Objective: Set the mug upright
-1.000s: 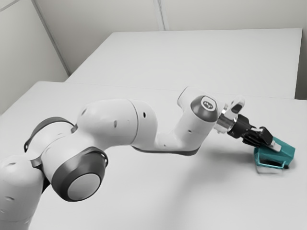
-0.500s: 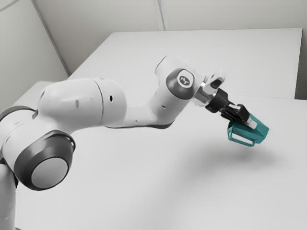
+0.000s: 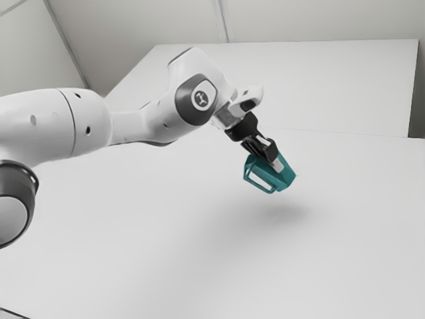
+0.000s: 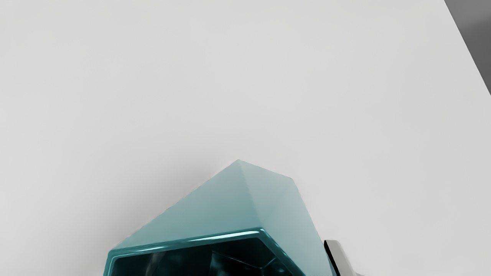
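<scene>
From where I'm standing, the robot arm (image 3: 83, 123) reaches in from the exterior view's left, its hand angled down, and the black gripper (image 3: 276, 163) has the teal mug (image 3: 286, 178) up in the air above the white table (image 3: 166, 252). The jaws are closed on the mug's sides, kept apart by its body; just how wide that gap is, I can't tell. One pale fingertip (image 4: 340, 255) lies against the mug's outside in the wrist view.

The mug isn't upright: it hangs at a slant, its base end pointing down and toward the exterior view's right. The handle (image 3: 257, 187) sticks out on the lower side, toward the exterior view's left. Up close, the mouth opens back toward the hand, with a shiny, angular rim (image 4: 222, 237) around a dark inside. A soft shadow (image 3: 282, 212) lies on the table below the mug, with clear space between the mug and the tabletop
</scene>
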Controlling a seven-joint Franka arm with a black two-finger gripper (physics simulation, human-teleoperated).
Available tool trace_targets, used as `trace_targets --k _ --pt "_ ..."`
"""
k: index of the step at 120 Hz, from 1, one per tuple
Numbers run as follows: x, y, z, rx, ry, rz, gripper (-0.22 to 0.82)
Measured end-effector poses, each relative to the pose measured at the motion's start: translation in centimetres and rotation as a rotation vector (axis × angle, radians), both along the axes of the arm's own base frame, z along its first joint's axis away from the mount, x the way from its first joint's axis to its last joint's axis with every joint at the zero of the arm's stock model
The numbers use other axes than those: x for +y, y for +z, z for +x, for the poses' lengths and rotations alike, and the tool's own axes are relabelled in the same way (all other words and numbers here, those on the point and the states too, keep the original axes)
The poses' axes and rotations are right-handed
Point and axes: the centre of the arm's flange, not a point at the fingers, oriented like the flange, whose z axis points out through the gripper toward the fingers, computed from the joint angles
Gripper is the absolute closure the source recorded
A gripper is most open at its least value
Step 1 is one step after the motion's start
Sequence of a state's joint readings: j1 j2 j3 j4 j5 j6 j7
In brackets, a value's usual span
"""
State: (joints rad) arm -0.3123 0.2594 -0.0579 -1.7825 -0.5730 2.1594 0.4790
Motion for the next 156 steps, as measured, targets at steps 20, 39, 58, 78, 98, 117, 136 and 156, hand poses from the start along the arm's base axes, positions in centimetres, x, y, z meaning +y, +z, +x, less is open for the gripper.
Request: trace_targets --k 20,39,58,78,98,117,136,156 --pt "2.9 0.8 -1.8 -0.003 0.015 0.108 0.75" --pt "6.2 0.8 -2.7 0.015 0.043 0.227 0.75" --pt "9.4 0.4 -4.0 0.042 0.067 0.355 0.75" --pt "12.0 -0.5 -5.8 0.079 0.091 0.47 0.75" --pt "14.3 -1.2 -7.7 0.107 0.136 0.546 0.75" --pt "14.8 -2.4 -9.5 0.126 0.158 0.608 0.75" --pt "14.1 -4.4 -11.4 0.128 0.165 0.658 0.75" --pt "14.6 -5.7 -12.0 0.097 0.21 0.673 0.75"
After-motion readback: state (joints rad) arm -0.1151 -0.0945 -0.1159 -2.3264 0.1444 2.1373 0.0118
